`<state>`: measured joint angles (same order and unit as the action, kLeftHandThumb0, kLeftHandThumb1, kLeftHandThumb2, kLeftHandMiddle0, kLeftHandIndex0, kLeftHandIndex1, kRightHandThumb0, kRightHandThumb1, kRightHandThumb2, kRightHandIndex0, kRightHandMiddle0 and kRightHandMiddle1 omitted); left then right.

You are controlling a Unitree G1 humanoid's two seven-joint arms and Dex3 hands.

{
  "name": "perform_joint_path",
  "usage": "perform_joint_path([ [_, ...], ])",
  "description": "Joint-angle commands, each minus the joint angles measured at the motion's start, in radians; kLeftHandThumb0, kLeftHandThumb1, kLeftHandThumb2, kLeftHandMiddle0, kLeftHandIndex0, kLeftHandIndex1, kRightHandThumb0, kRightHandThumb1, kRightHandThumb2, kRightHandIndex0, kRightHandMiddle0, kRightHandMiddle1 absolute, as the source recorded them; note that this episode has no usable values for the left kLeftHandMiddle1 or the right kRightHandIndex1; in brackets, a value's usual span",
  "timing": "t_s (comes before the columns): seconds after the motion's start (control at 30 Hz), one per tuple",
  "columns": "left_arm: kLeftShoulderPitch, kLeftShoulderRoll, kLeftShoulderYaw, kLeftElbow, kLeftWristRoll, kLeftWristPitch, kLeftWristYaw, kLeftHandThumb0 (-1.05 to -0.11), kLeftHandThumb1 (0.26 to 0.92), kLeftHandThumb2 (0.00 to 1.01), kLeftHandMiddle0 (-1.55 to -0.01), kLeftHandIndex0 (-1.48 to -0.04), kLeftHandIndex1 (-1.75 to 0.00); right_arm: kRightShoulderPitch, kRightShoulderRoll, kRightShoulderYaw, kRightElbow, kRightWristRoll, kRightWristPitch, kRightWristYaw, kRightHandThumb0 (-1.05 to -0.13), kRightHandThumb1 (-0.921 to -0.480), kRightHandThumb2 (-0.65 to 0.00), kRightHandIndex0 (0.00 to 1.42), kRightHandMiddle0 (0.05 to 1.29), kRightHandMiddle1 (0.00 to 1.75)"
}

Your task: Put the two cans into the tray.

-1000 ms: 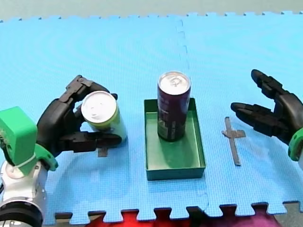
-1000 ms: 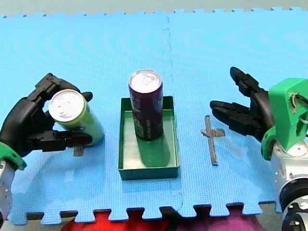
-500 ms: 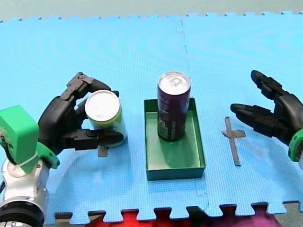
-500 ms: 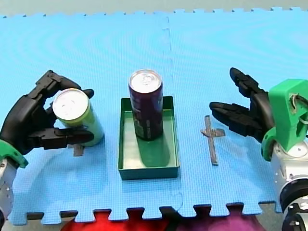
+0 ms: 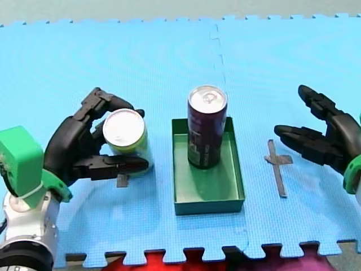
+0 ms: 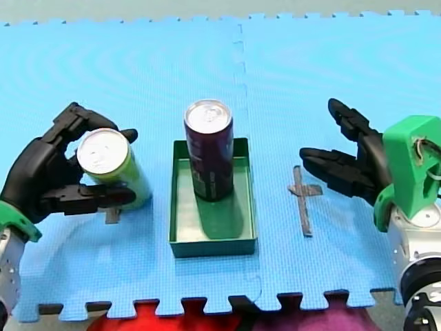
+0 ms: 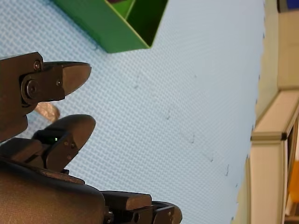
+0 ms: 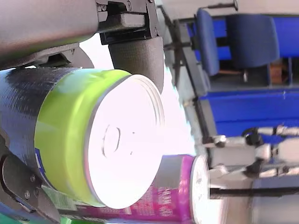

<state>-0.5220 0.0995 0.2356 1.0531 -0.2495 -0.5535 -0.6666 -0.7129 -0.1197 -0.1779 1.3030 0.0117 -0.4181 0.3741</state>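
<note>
A green can stands just left of the tray, leaning slightly, with my left hand shut around it; in the second wrist view the green can sits between the fingers. A dark purple can stands upright in the far part of the green tray, and shows as the purple can behind the green one. My right hand hangs to the right of the tray, holding nothing.
A grey tape cross lies on the blue foam mat between the tray and my right hand. Another tape piece shows under my left hand. The mat's front edge runs close below the tray.
My left hand has moved the green can slightly right toward the tray and stood it more upright. The right hand and the purple can have hardly moved.
</note>
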Motion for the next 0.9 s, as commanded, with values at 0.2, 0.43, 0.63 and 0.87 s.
perform_joint_path([
  [0.2,-0.023,-0.096,0.024,0.028,0.095,-0.137,0.461,-0.464,0.758,0.01,-0.83,-0.46,-1.75,0.001,-0.001,-0.005,0.000,0.005,-0.006,0.000,-1.048,-0.921,-0.142,0.72,0.13,0.01],
  [0.43,-0.033,-0.110,0.043,0.047,0.071,-0.130,0.502,-0.433,0.770,0.01,-0.86,-0.47,-1.75,0.001,-0.002,-0.008,0.001,0.007,-0.005,0.001,-1.048,-0.921,-0.142,0.73,0.13,0.01],
  [0.63,-0.036,-0.115,0.036,0.048,0.073,-0.107,0.542,-0.400,0.767,0.01,-0.87,-0.48,-1.75,0.000,-0.003,-0.009,0.000,0.008,-0.005,0.001,-1.048,-0.921,-0.143,0.73,0.13,0.00],
  [0.87,-0.039,-0.109,0.049,0.052,0.048,-0.083,0.508,-0.344,0.765,0.00,-0.87,-0.48,-1.75,0.001,-0.003,-0.013,-0.001,0.011,-0.004,0.004,-1.048,-0.921,-0.141,0.74,0.13,0.00],
])
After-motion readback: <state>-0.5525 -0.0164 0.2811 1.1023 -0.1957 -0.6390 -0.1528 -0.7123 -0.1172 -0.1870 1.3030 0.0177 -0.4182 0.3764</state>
